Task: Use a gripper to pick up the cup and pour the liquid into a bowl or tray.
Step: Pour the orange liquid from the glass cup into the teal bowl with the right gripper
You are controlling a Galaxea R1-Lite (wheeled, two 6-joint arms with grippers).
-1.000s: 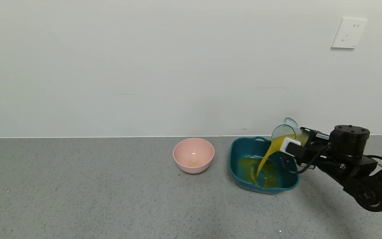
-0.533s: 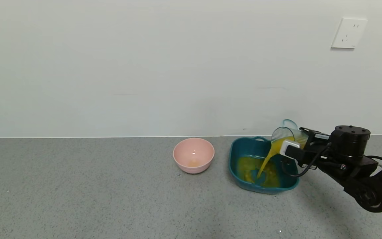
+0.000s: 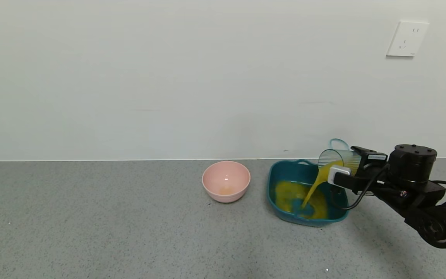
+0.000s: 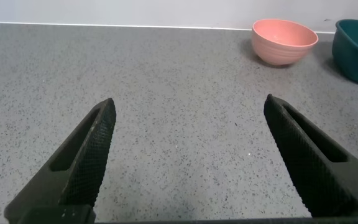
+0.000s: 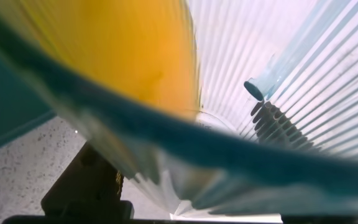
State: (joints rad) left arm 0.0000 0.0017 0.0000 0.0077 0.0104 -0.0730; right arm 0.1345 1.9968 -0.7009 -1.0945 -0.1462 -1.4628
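Right gripper fingers clamp the tilted cup, liquid streaming into the basin; left gripper fingers spread (over bare surface).

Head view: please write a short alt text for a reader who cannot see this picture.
The right gripper holds the cup tilted over the teal basin, and orange liquid streams from the cup into a puddle on the basin's floor. A pink bowl stands apart on the basin's left, on a grey speckled counter before a white wall.

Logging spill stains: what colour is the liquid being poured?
Opaque orange-yellow liquid, streaming from the cup into the teal basin; clearest in the head view.
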